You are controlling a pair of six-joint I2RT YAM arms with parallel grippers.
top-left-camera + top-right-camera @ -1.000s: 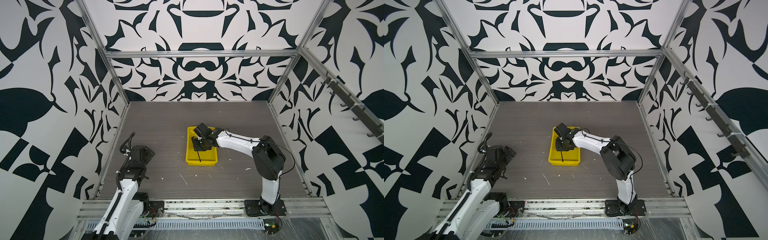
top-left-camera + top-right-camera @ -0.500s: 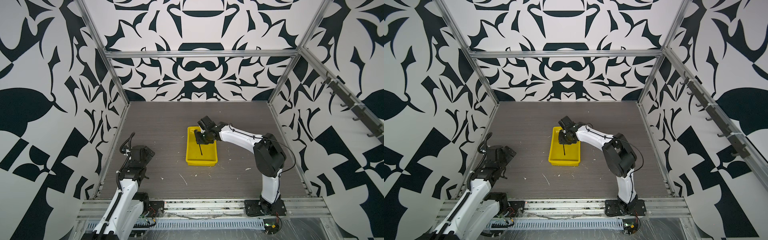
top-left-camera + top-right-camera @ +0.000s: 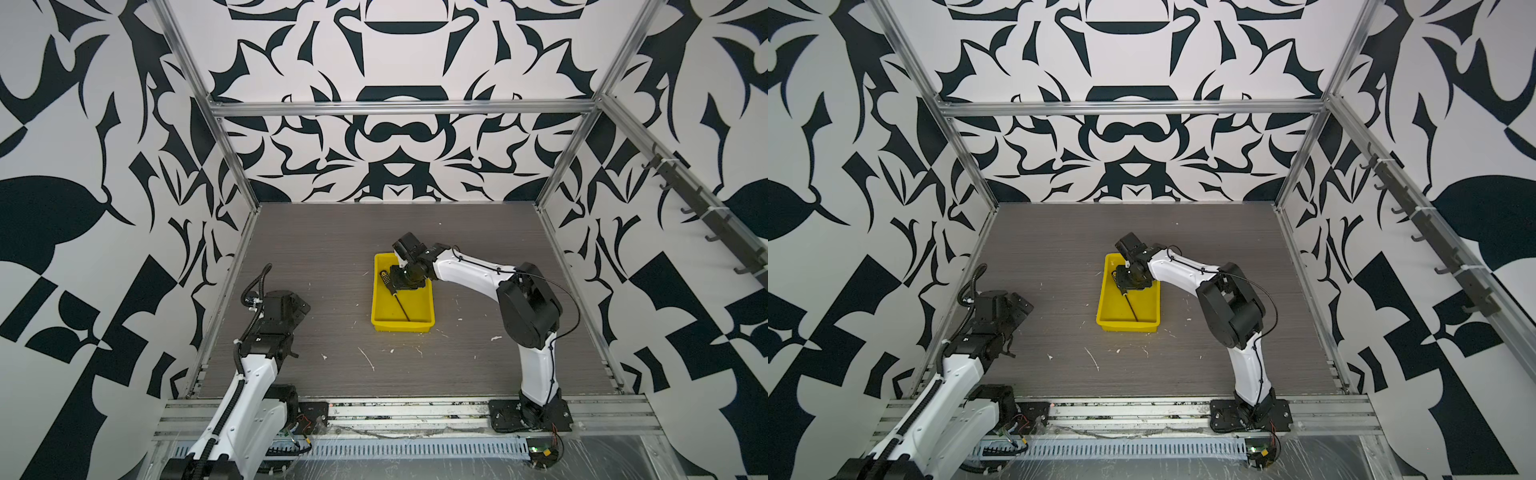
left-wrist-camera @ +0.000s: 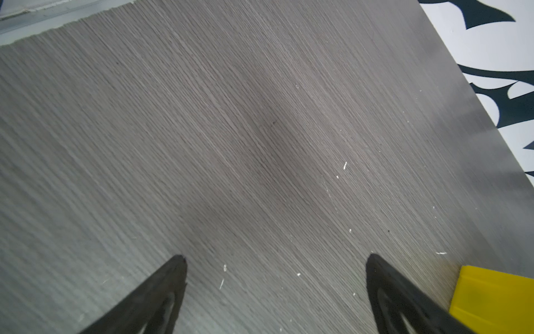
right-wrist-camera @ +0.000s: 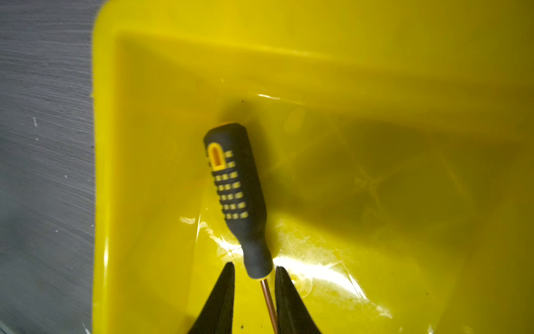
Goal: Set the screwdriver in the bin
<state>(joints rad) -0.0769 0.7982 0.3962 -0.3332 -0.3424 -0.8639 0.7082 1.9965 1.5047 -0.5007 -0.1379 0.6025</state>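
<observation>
In both top views the screwdriver [image 3: 397, 297] lies slantwise inside the yellow bin [image 3: 402, 327] on the table [image 3: 332, 249]. Left wrist view: the left claw [image 4: 276, 260] hangs wide open above the table, gripping nothing. Right wrist view: the right claw [image 5: 254, 270] stands slightly open astride the screwdriver's shaft, and the handle rests on the bin floor.

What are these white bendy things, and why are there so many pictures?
They are two robot arms at the edge of a grey table. Two pictures look down from two cameras above; the other two come from small cameras on the arms' wrists. A yellow bin sits on the table, and a screwdriver lies inside it. The right hand hovers over the bin, fingers apart on either side of the thin shaft, not squeezing it. The left hand is open and holds nothing.
</observation>
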